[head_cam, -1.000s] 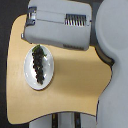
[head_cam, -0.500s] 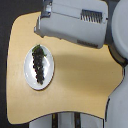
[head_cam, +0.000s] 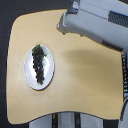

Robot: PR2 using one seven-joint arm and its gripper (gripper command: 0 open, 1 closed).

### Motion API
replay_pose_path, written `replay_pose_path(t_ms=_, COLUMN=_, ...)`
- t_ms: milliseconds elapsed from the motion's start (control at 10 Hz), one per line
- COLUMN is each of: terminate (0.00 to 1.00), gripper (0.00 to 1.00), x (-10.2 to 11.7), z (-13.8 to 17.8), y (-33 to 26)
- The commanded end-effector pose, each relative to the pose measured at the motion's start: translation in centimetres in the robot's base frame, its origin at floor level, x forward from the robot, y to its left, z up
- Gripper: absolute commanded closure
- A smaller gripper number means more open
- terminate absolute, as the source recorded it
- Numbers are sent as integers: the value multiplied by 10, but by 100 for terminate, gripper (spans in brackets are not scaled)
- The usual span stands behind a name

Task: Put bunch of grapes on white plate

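The small tapering bunch of dark purple-black grapes (head_cam: 38, 64) lies lengthwise on the oval glossy white plate (head_cam: 30, 75), at the exterior view's left of the light wooden bench (head_cam: 85, 85). The grey arm's gripper (head_cam: 67, 22) hangs over the bench's far edge, well apart from the plate; whether its jaws are released or clenched cannot be told.

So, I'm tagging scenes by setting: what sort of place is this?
Probably a lab tabletop setup, not a home: one bare wooden table, a white plate holding grapes, and a grey robot arm overhead.
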Motion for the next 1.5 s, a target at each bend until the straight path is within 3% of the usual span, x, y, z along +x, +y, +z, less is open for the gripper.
replay_pose_path(t_ms=0, terminate=0, gripper=0, x=-16, z=-15, y=-97)
replay_pose_path(t_ms=700, terminate=0, gripper=0, x=-10, z=-16, y=-176)
replay_pose_path(t_ms=1300, terminate=0, gripper=0, x=3, z=-16, y=-186)
replay_pose_path(t_ms=1400, terminate=0, gripper=0, x=-5, z=-17, y=-178)
